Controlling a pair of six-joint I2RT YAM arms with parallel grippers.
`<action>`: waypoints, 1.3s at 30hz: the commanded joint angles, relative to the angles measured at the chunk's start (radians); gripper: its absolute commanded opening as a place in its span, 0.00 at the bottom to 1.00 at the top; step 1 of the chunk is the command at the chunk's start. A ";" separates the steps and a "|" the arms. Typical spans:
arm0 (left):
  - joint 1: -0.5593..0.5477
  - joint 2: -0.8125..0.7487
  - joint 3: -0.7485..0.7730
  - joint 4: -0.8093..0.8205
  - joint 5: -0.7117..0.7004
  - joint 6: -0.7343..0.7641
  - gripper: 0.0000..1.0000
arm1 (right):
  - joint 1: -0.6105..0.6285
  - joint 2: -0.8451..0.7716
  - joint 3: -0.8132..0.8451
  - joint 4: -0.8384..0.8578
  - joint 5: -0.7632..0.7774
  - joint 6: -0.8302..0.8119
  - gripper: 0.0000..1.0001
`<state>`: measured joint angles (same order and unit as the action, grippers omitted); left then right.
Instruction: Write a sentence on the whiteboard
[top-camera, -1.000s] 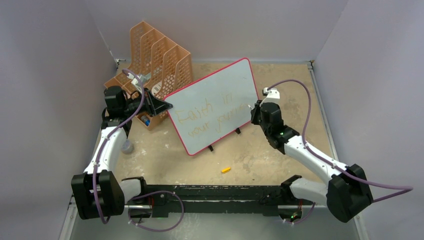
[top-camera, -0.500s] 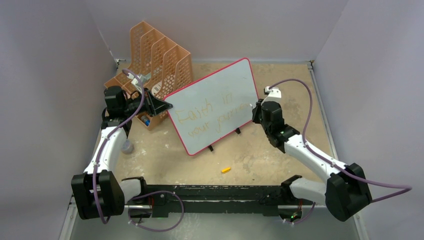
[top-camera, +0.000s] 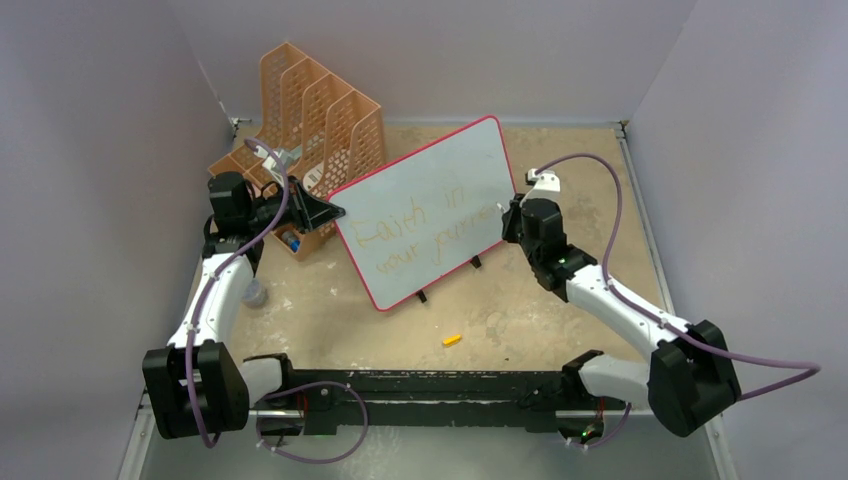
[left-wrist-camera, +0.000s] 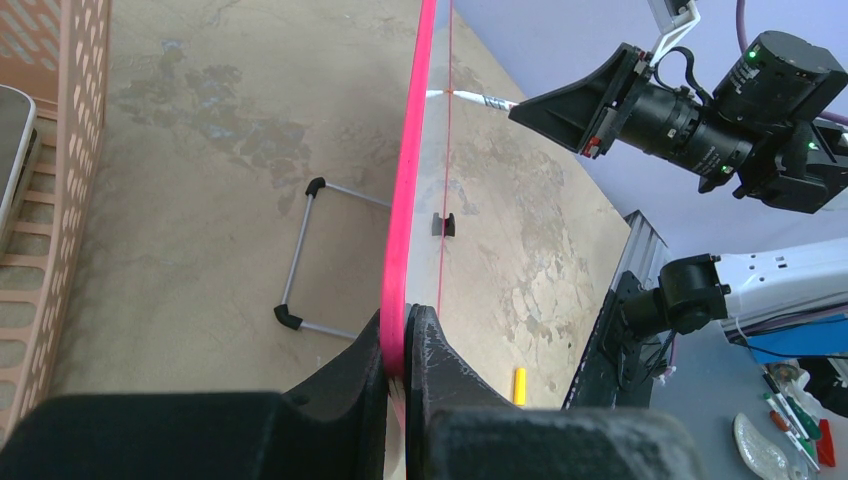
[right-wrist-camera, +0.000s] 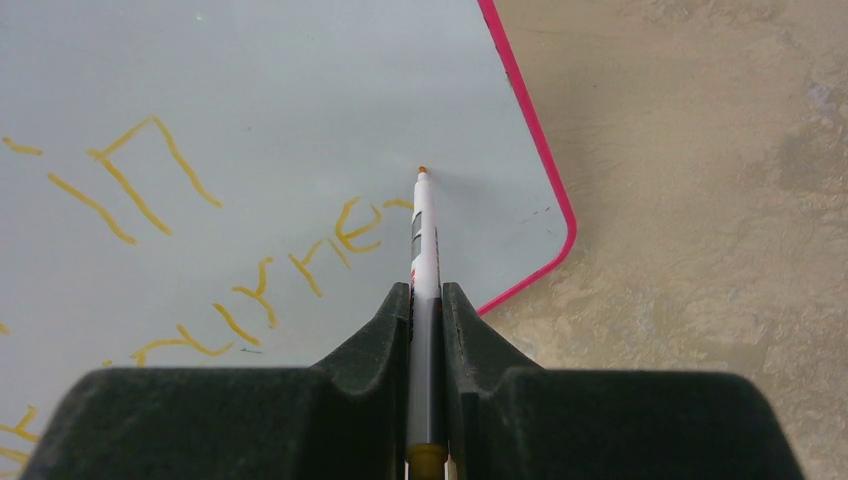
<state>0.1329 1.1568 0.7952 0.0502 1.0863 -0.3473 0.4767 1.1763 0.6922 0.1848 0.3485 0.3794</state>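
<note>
Clamped tight: left gripper (left-wrist-camera: 403, 325), right gripper (right-wrist-camera: 427, 296)

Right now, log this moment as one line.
left gripper: shut on whiteboard edge | right gripper: shut on marker | marker tip: at board, just past sentence

Robot lab cell: plain partition walls (top-camera: 100, 150)

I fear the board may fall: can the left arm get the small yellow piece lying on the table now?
Probably not: the left gripper is shut on the edge of the large pink-framed whiteboard; the small yellow piece itself lies unobstructed.
</note>
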 joint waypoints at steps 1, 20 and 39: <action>0.017 -0.019 0.032 0.057 -0.054 0.100 0.00 | -0.005 0.011 0.044 0.039 -0.007 -0.014 0.00; 0.017 -0.026 0.032 0.058 -0.052 0.099 0.00 | -0.006 0.005 0.030 -0.041 -0.093 0.000 0.00; 0.017 -0.037 0.030 0.065 -0.050 0.093 0.00 | -0.005 0.000 0.030 -0.127 -0.135 0.021 0.00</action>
<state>0.1356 1.1446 0.7952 0.0498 1.0843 -0.3473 0.4702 1.1881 0.6922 0.0742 0.2436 0.3885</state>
